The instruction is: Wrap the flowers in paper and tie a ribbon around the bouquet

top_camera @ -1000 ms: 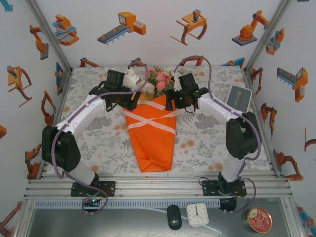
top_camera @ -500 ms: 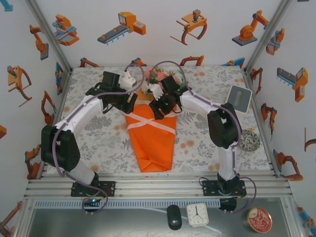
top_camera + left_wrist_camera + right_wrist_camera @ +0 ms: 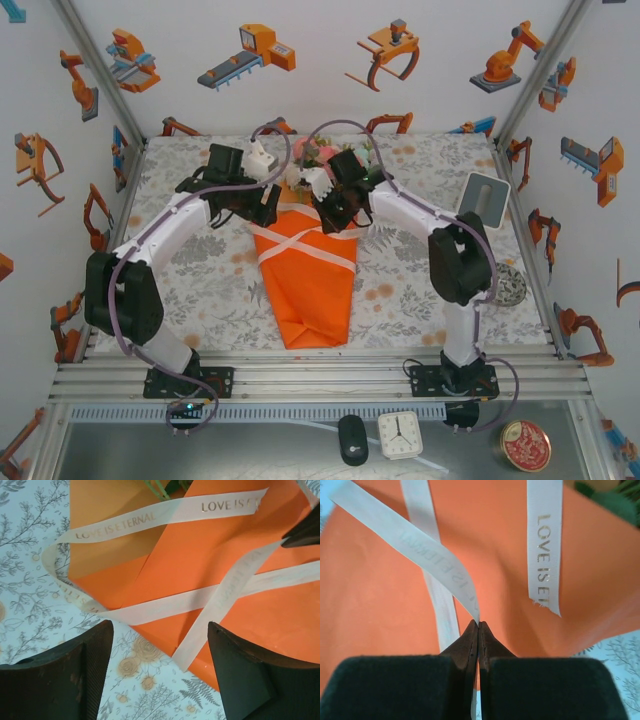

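One hard tug could slip the ribbon (image 3: 435,562) pinched in my right gripper (image 3: 478,627); left gripper (image 3: 159,630), at nine o'clock, gapes.

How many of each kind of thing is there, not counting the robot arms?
Bouquet: 1
Ribbon: 1
Grey panel: 1
Round tins (grey, red): 2
Clock: 1
Black mouse: 1
Total: 7
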`<act>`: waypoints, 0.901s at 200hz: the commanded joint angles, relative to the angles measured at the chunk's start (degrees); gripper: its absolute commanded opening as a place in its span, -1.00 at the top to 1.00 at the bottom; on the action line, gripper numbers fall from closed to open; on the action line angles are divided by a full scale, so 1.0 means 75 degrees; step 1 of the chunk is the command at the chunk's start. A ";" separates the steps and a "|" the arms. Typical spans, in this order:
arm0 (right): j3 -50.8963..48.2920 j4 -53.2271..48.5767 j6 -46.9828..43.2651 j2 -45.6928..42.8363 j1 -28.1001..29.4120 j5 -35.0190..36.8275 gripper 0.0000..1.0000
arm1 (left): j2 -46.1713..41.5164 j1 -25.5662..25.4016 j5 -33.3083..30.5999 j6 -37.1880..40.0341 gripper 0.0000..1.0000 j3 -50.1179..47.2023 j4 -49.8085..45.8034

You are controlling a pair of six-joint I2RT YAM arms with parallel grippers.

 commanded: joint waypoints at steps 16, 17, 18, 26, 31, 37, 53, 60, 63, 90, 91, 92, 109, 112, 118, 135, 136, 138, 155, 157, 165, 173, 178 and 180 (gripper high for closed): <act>-0.0919 0.1311 0.0362 -0.1607 -0.0009 -0.0447 1.00 | 0.0897 0.0019 -0.1875 -0.1790 -0.43 0.0414 0.0133; -0.0960 0.1332 0.0363 -0.1636 -0.0011 -0.0448 1.00 | 0.0932 0.0038 -0.1935 -0.1862 -0.43 0.0454 0.0094; -0.0992 0.1355 0.0363 -0.1651 -0.0012 -0.0460 1.00 | 0.0961 0.0047 -0.2018 -0.1915 -0.42 0.0485 0.0057; -0.1177 0.1453 0.0381 -0.1843 -0.0013 -0.0513 1.00 | 0.1167 0.0194 -0.2398 -0.2496 -0.40 0.0759 -0.0268; -0.1278 0.1485 0.0409 -0.1938 -0.0007 -0.0536 1.00 | 0.1274 0.0278 -0.2580 -0.2897 -0.40 0.0862 -0.0388; -0.1385 0.1541 0.0492 -0.2042 -0.0007 -0.0532 1.00 | 0.1362 0.0391 -0.2762 -0.3440 -0.39 0.0913 -0.0482; -0.1676 0.1785 0.0689 -0.2352 -0.0019 -0.0510 1.00 | 0.1415 0.0682 -0.2809 -0.4526 -0.38 0.0773 -0.0368; -0.1801 0.1948 0.0764 -0.2488 -0.0012 -0.0447 1.00 | 0.1393 0.0767 -0.2659 -0.4810 -0.38 0.0615 -0.0134; -0.1862 0.2027 0.0802 -0.2542 -0.0010 -0.0398 1.00 | 0.1392 0.0801 -0.2616 -0.4899 -0.38 0.0566 -0.0042; -0.2087 0.2408 0.0977 -0.2947 -0.0014 -0.0307 1.00 | 0.1633 0.1073 -0.2433 -0.5578 -0.44 0.0560 0.0068; -0.2083 0.2408 0.0987 -0.2957 -0.0013 -0.0319 1.00 | 0.1646 0.1086 -0.2419 -0.5596 -0.45 0.0562 0.0067; -0.2081 0.2414 0.0986 -0.2967 -0.0007 -0.0331 1.00 | 0.1658 0.1098 -0.2401 -0.5628 -0.45 0.0557 0.0067; -0.2141 0.2569 0.1071 -0.3132 -0.0002 -0.0531 1.00 | 0.1836 0.1351 -0.2005 -0.6153 -0.44 0.0522 0.0106; -0.2162 0.2616 0.1078 -0.3157 -0.0005 -0.0557 1.00 | 0.1859 0.1401 -0.1897 -0.6254 -0.42 0.0503 0.0128; -0.2214 0.2702 0.1103 -0.3202 -0.0004 -0.0588 1.00 | 0.1898 0.1504 -0.1623 -0.6451 -0.35 0.0424 0.0255; -0.2256 0.2757 0.1131 -0.3221 -0.0011 -0.0600 1.00 | 0.2048 0.1735 -0.0788 -0.7057 -0.24 0.0161 0.0777; -0.2255 0.2752 0.1128 -0.3223 -0.0006 -0.0600 1.00 | 0.2064 0.1745 -0.0765 -0.7085 -0.23 0.0157 0.0802; -0.2254 0.2749 0.1132 -0.3215 -0.0005 -0.0600 1.00 | 0.2094 0.1770 -0.0718 -0.7171 -0.23 0.0146 0.0830; -0.2231 0.2697 0.1171 -0.3166 -0.0004 -0.0618 1.00 | 0.2310 0.1846 -0.0718 -0.7688 -0.16 0.0189 0.0823; -0.2225 0.2694 0.1184 -0.3160 -0.0002 -0.0622 1.00 | 0.2337 0.1848 -0.0783 -0.7720 -0.15 0.0209 0.0786; -0.2220 0.2672 0.1209 -0.3151 -0.0004 -0.0624 1.00 | 0.2430 0.1839 -0.0988 -0.7797 -0.13 0.0295 0.0658; -0.2219 0.2671 0.1216 -0.3142 -0.0002 -0.0636 1.00 | 0.2538 0.1839 -0.1026 -0.7824 -0.11 0.0370 0.0650; -0.2229 0.2686 0.1217 -0.3145 -0.0003 -0.0647 1.00 | 0.2619 0.1838 -0.1013 -0.7813 -0.11 0.0414 0.0684; -0.2230 0.2683 0.1221 -0.3143 0.0002 -0.0647 1.00 | 0.2637 0.1840 -0.0994 -0.7816 -0.11 0.0441 0.0684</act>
